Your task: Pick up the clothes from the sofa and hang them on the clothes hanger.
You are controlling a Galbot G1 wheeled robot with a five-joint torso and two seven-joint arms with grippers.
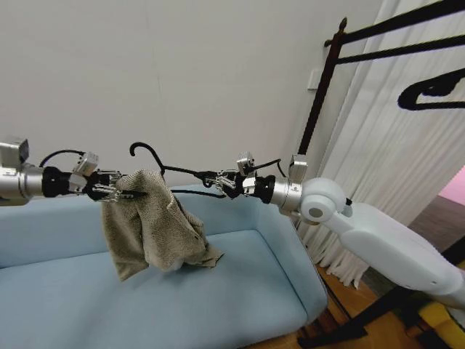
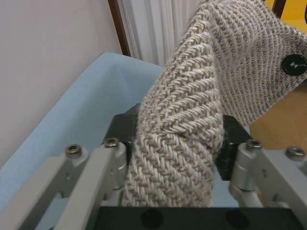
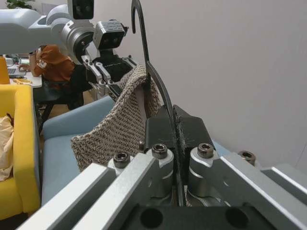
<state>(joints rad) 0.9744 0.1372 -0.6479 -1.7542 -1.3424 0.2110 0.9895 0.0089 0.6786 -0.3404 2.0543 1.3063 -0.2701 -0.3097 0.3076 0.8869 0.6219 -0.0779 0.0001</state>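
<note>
Your knitted beige garment (image 1: 149, 233) is off the cushions and hangs in the air above the pale blue sofa (image 1: 232, 298), draped over one arm of a black wire hanger (image 1: 183, 172). You cannot tell whether its loose lower edge touches the seat. A dark button (image 2: 293, 64) shows on the fold nearest the left wrist camera. Your left gripper (image 1: 128, 194) reaches in from the left, its fingers closing on a bunched fold of the knit at the top of the garment. Your right gripper (image 1: 212, 179) comes in from the right, about level with the left one. Its jaws are closed on the hanger's thin bar, and the hook rises just above the garment. Past the right arm, a dark clothes rack (image 1: 320, 94) stands by the sofa's right end in front of a white curtain (image 1: 378, 160). A second black hanger (image 1: 434, 91) shows below its rails.
</note>
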